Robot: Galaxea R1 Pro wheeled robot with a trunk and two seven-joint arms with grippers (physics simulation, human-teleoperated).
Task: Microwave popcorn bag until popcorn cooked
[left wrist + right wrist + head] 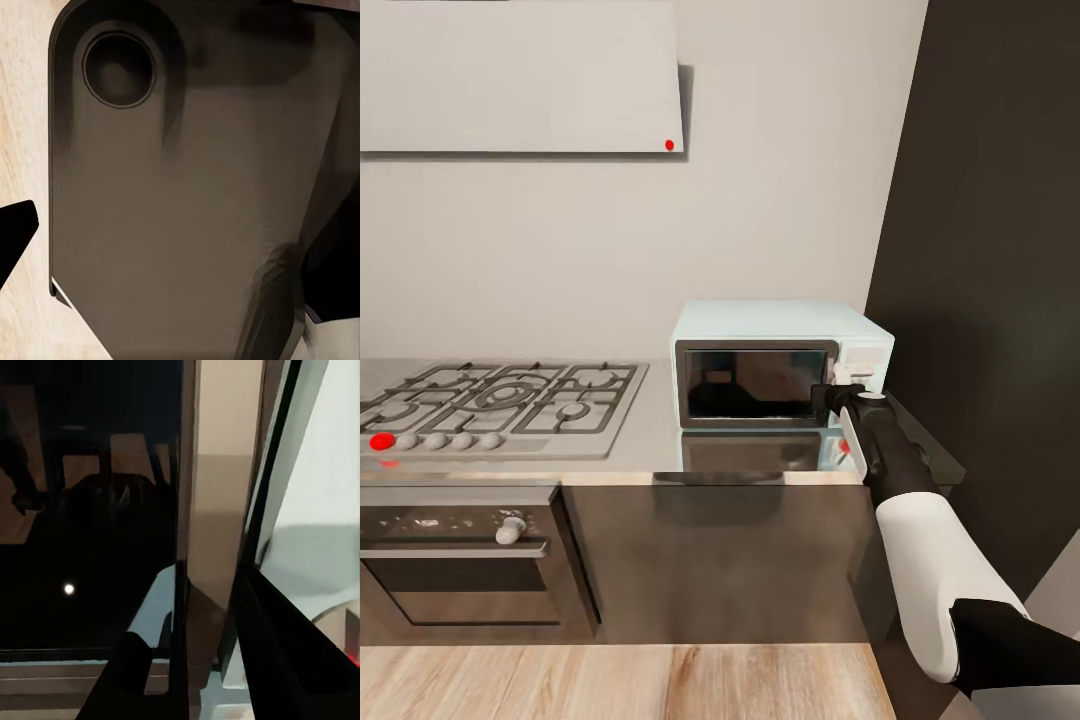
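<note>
The pale mint-blue microwave (780, 345) stands on the grey countertop (650, 440) against the wall, its dark glass door (758, 383) looking closed or barely ajar. My right gripper (838, 392) is at the door's right edge, beside the white knob panel (865, 370). In the right wrist view its two dark fingers (142, 660) straddle the door's edge strip (221, 547) and stand open around it. The popcorn bag is out of view. One dark fingertip (15, 232) of my left gripper shows over the floor.
A gas hob (500, 400) with a row of knobs lies left of the microwave, above a built-in oven (460, 560). A dark tall panel (990, 250) rises right of the microwave. A white hood (520, 75) hangs overhead. Wooden floor (610, 680) lies below.
</note>
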